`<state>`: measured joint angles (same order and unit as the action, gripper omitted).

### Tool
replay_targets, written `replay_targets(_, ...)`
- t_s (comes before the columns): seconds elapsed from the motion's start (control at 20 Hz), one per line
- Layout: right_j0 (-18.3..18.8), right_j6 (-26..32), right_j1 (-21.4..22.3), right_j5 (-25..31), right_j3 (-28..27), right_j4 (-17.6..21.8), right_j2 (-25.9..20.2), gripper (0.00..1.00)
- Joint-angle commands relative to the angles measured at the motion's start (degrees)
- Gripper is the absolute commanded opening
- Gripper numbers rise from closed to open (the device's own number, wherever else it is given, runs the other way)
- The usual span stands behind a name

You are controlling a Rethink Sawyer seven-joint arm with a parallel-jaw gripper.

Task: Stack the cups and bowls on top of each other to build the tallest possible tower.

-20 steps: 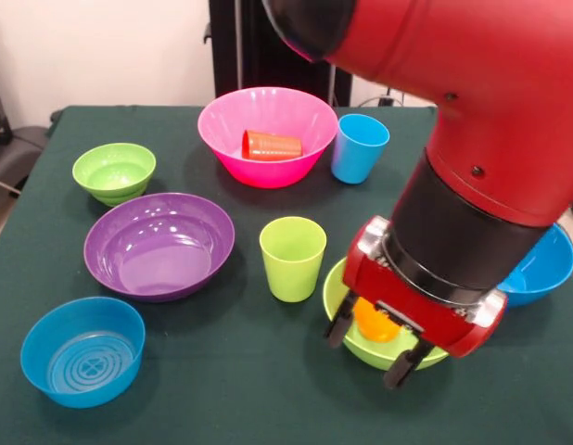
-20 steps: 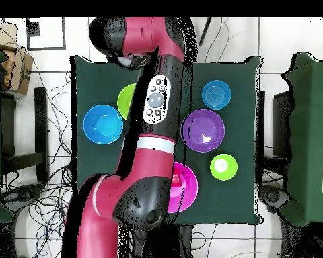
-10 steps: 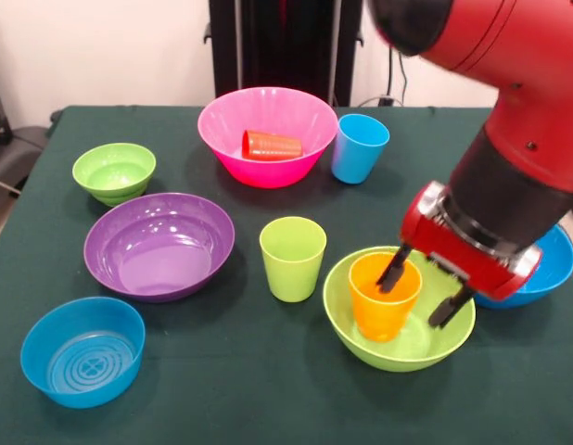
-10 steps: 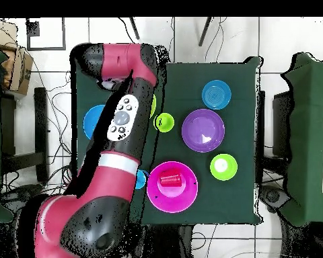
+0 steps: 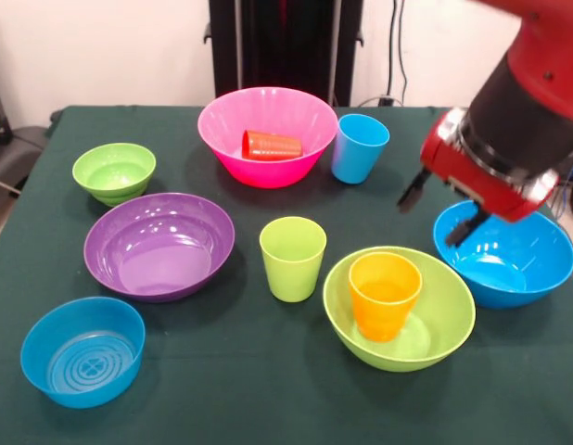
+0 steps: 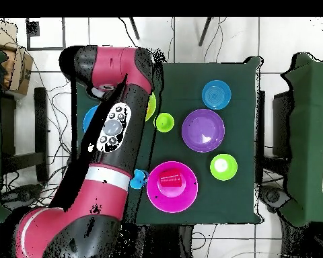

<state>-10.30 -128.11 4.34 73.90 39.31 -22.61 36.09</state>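
The orange cup (image 5: 386, 295) stands upright inside the large lime green bowl (image 5: 446, 320) at the front right. My gripper (image 5: 433, 215) is open and empty, up in the air over the left rim of the large blue bowl (image 5: 509, 260). The lime green cup (image 5: 293, 258) stands at the middle. The light blue cup (image 5: 359, 148) stands beside the large pink bowl (image 5: 268, 171). The red cup (image 5: 272, 145) lies on its side in the pink bowl. In the overhead view my arm (image 6: 117, 127) hides the gripper and the orange cup.
The large purple bowl (image 5: 159, 246), small lime green bowl (image 5: 114, 172) and small blue ringed bowl (image 5: 82, 350) stand at the left. The overhead view shows the purple bowl (image 6: 203, 130), pink bowl (image 6: 181, 198) and lime green cup (image 6: 164, 122).
My gripper has left the orange cup standing in the lime green bowl. It has moved away toward the large blue bowl. The arm has swung with it.
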Motion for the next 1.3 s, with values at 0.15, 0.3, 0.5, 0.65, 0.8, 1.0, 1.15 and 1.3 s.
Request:
replay_targets(0.15, -0.56, 11.04, 6.21, -0.20, 11.20, 5.32, -9.12, 1.00)
replay_targets(0.3, -0.89, 9.37, 5.88, 0.91, 10.06, 5.98, -9.21, 1.00)
replay_targets(0.5, -1.89, 8.56, 7.42, 1.68, 12.44, 5.09, -11.14, 1.00)
replay_targets(0.65, -2.64, 8.50, 9.95, -3.54, 19.56, 4.48, -13.07, 1.00)
replay_targets(0.8, -2.87, 9.57, 11.59, -8.12, 25.19, 4.52, -15.07, 1.00)
replay_targets(1.0, -3.19, 8.84, 13.27, -15.60, 31.47, 5.04, -17.28, 1.00)
replay_targets(1.15, -3.78, 8.12, 14.05, -19.67, 34.53, 6.28, -17.97, 1.00)
replay_targets(1.3, -3.56, 7.58, 14.79, -23.50, 36.89, 6.65, -19.04, 1.00)
